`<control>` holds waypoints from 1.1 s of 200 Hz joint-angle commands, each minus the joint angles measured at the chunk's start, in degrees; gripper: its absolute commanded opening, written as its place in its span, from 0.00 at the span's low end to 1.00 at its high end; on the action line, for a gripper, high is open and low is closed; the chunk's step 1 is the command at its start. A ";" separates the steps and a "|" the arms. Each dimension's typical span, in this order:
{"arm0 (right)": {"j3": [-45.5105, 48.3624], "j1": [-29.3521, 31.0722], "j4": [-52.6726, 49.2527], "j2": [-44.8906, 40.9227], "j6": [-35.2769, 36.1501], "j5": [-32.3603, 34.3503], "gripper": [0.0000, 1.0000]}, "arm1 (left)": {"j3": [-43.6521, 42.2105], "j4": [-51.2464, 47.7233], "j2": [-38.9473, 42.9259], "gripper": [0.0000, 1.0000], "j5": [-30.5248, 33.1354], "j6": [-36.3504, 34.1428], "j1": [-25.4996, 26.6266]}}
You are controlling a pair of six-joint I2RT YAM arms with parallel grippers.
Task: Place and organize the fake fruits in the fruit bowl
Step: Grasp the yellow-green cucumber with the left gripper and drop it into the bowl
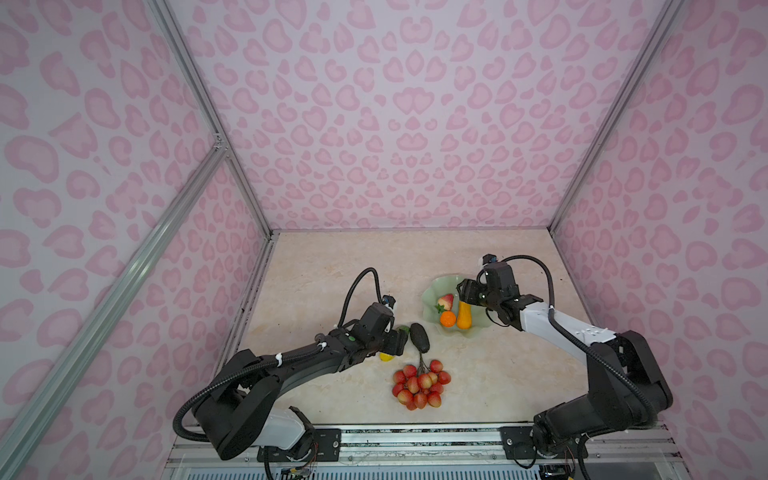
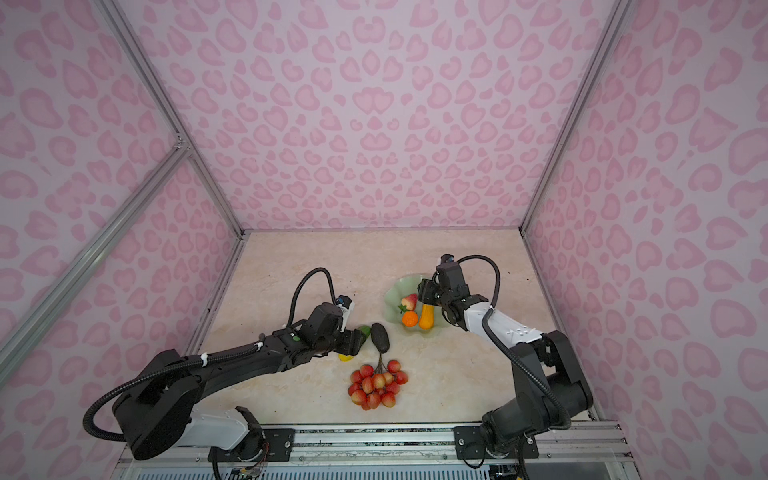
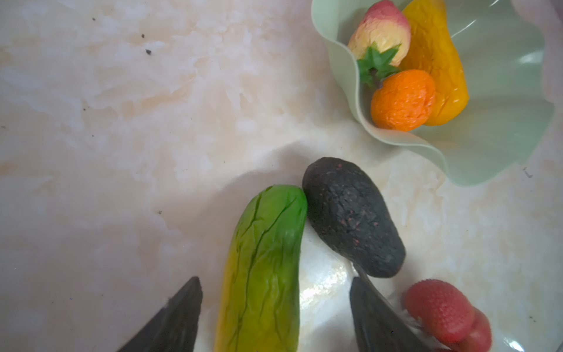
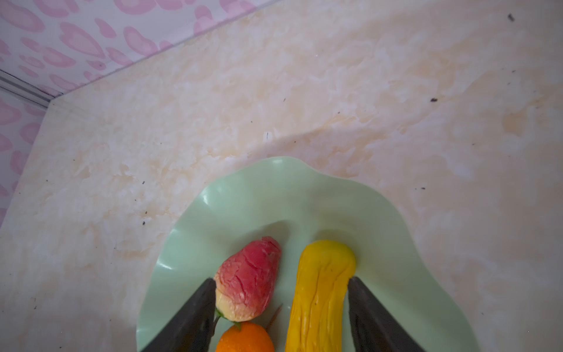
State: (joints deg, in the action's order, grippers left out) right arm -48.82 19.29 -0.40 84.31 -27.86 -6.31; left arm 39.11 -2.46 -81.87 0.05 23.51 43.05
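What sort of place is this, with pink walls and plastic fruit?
Probably a robot test booth: two arms bolted to a metal rail, pink-printed panels in aluminium framing around a marble-look tabletop, and a fruit bowl holding fake fruits.

1. The fruit bowl point(image 1: 440, 286) sits on the table point(image 1: 332, 270), right of centre.
2. In it, the strawberry point(image 1: 446, 301) lies behind the small ball point(image 1: 447, 319), and the gourd point(image 1: 464, 316) lies just right of both.
3. The oblong fruit point(image 1: 419, 336) lies on the table, left of and before the bowl.
4. The cucumber point(image 3: 265, 274) lies left of the oblong fruit, with their far ends touching.
5. The cluster of balls point(image 1: 420, 384) lies before the oblong fruit.
6. The left gripper point(image 3: 274, 279) straddles the cucumber. The right gripper point(image 4: 281, 279) hangs over the bowl.
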 commanded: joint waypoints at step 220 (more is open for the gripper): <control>9.71 -1.74 -2.47 -27.63 3.87 8.58 0.94 | 37.11 -9.54 -18.03 0.43 -5.28 -5.77 1.43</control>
State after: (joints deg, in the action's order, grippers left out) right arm -40.60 17.63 -2.90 59.31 -24.71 1.45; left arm 70.81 -10.90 -93.93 -1.43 18.37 44.40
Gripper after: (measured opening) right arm 0.939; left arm 0.454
